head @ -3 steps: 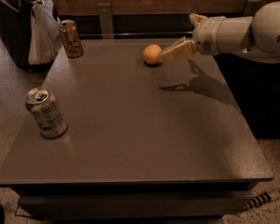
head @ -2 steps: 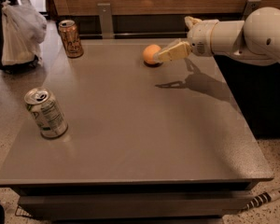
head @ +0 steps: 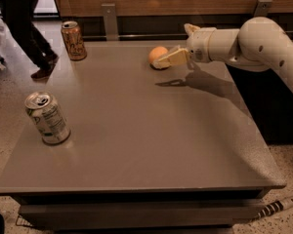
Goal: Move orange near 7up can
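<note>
Closing in since the earlier frame, the claw point(head: 172, 58) sat just beside the orange point(head: 155, 55) near the counter's point(head: 151, 140) far edge, well apart from the 7up can point(head: 47, 118) (its jaws wide open). Smooth, round and light, the fruit would likely roll, so I judged a grip across its widest middle best.

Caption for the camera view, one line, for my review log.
Pincer at the orange by the far edge of the table; 7up can stands near-left, orange-brown can far-left.
</note>
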`<action>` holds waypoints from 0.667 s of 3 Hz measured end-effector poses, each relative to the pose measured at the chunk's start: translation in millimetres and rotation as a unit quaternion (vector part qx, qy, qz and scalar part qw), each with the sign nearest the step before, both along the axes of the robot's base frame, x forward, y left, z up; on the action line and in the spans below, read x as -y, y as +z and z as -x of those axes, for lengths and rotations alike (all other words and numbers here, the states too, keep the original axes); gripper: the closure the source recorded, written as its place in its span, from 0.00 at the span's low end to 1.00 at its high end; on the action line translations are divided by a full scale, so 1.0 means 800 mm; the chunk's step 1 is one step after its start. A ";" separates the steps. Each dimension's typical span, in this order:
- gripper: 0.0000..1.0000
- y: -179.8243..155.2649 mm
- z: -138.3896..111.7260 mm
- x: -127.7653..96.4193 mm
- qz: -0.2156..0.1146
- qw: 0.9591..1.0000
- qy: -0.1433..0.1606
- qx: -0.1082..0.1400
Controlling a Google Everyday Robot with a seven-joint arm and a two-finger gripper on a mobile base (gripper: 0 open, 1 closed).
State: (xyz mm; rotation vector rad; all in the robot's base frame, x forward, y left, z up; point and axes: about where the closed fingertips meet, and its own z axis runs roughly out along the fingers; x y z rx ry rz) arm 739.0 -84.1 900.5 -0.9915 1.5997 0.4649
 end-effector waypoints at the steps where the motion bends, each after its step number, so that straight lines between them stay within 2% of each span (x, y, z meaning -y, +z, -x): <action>1: 0.00 -0.036 -0.023 -0.025 -0.013 1.000 0.014 -0.012; 2: 0.00 -0.058 -0.038 -0.046 -0.025 0.999 0.026 -0.017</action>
